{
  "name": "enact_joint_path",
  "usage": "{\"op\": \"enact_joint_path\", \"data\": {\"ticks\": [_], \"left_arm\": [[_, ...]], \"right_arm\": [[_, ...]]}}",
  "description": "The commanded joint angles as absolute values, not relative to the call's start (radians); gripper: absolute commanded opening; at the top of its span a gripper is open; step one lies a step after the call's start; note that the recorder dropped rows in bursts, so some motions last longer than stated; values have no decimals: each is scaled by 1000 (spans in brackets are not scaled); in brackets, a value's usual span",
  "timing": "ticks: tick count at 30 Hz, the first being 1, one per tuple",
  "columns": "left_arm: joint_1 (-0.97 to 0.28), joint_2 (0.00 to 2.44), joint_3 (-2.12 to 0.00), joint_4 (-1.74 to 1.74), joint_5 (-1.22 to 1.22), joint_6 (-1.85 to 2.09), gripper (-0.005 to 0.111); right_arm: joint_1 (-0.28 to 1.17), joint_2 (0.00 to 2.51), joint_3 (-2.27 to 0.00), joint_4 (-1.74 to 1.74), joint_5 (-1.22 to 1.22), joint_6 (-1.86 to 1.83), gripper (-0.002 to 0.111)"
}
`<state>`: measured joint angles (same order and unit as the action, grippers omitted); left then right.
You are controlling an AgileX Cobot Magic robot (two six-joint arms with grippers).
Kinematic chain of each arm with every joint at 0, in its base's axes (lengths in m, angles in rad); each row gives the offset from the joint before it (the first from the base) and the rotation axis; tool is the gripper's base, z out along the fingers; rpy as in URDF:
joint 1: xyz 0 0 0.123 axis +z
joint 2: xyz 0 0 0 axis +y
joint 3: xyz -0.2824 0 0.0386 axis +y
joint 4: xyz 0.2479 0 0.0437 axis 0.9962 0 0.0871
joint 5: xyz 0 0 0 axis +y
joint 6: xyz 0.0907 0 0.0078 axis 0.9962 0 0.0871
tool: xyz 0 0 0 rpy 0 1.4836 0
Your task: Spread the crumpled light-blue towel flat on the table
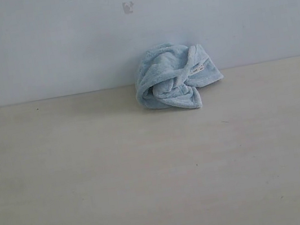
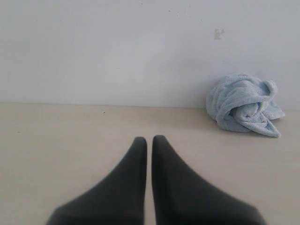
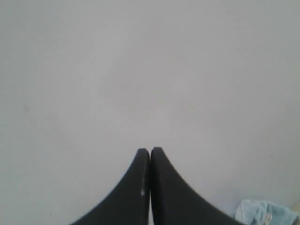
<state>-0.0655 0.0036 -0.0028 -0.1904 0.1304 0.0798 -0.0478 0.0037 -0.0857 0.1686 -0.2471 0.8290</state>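
With the crumpled pale-blue fluffy terry towel (image 1: 174, 76) bunched at the far edge of the pale beige matte surface (image 1: 148, 175) and both arms' jaws pressed together, empty and well apart from it, spreading seems unstarted, so the next move calls for opening, reaching and grasping a corner.

The towel (image 1: 173, 77) is pale light-blue, fluffy terry cloth, bunched into a loose, rounded heap with thick folds twisting around one another. A small white label (image 1: 200, 68) shows on its upper right side, and one flatter hemmed corner pokes out to the right. It lies at the far edge of the tabletop (image 1: 148, 175), slightly right of the middle. The tabletop is wide, plain, pale beige and matte, far larger than the heap.
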Motion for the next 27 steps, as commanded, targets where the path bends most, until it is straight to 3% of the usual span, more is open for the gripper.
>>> {"op": "enact_joint_path", "data": {"ticks": [1, 7, 12, 14, 16, 20, 21, 23, 27], "left_arm": [[-68, 0, 0, -191, 137, 83, 4], [-68, 0, 0, -191, 137, 83, 4], [-68, 0, 0, -191, 137, 83, 4], [-68, 0, 0, -191, 137, 83, 4], [-68, 0, 0, -191, 137, 83, 4], [-68, 0, 0, -191, 137, 83, 4], [-68, 0, 0, -191, 137, 83, 4], [-68, 0, 0, -191, 137, 83, 4], [-68, 0, 0, -191, 137, 83, 4]], "right_arm": [[44, 0, -221, -226, -22, 1039, 0], [341, 273, -481, -373, 301, 821, 0], [611, 665, -748, -460, 652, 613, 1], [663, 824, -848, -565, 757, 613, 8], [668, 951, -914, -638, 814, 613, 22], [600, 1132, -979, -674, 793, 664, 62], [582, 1152, -977, -658, 770, 683, 66], [539, 1185, -956, -601, 734, 672, 64], [477, 1195, -907, -558, 699, 616, 49]]}}
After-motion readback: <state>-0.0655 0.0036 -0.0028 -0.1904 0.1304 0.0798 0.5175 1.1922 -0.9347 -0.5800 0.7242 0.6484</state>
